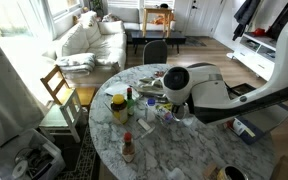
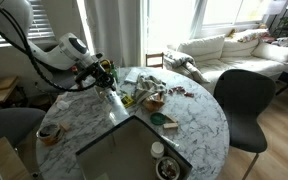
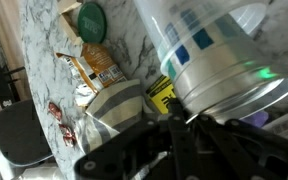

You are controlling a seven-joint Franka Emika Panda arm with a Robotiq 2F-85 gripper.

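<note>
Clear plastic jar (image 3: pixel 209 60) sits against the hand (image 3: pixel 184 128), its fingers nearly together, above the cluttered marble tabletop (image 1: pixel 184 150); the jar is held.

Looks like a home, living and dining room in one: white sofa (image 1: pixel 89 40) beside bright windows (image 2: pixel 174 20), round marble dining table (image 1: pixel 189 145) strewn with condiment bottles (image 1: pixel 120 106) and snack packets (image 3: pixel 99 65), wooden chair (image 1: pixel 59 85), hardwood floor (image 2: pixel 284 135).

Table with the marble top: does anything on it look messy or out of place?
Yes. Packets and wrappers lie strewn in a loose heap near the middle of the table instead of being stacked or sorted. A green lid lies by itself on the marble, on no container. No spill shows.
</note>
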